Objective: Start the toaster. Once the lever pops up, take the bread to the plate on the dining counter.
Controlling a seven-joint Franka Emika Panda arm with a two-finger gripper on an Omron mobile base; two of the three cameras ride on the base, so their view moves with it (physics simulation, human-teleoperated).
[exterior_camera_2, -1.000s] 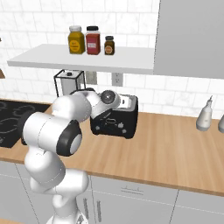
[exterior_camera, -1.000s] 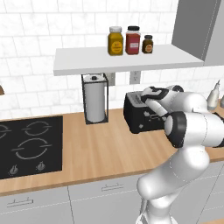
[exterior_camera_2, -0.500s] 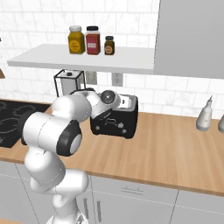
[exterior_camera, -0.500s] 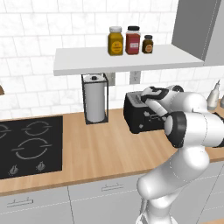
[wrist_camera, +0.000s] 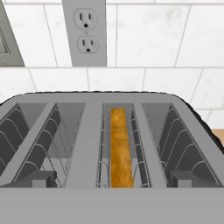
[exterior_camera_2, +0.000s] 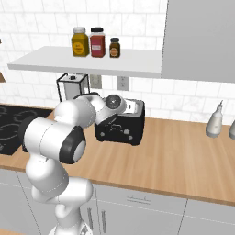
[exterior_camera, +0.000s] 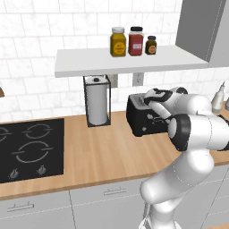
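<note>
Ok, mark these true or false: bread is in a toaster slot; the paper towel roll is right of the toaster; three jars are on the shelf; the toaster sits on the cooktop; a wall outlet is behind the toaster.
1. True: the bread stands on edge in a toaster slot.
2. False: the paper towel roll stands left of the toaster.
3. True: three jars sit on the shelf.
4. False: the toaster sits on the wood counter, apart from the cooktop.
5. True: a wall outlet is behind it.
</note>
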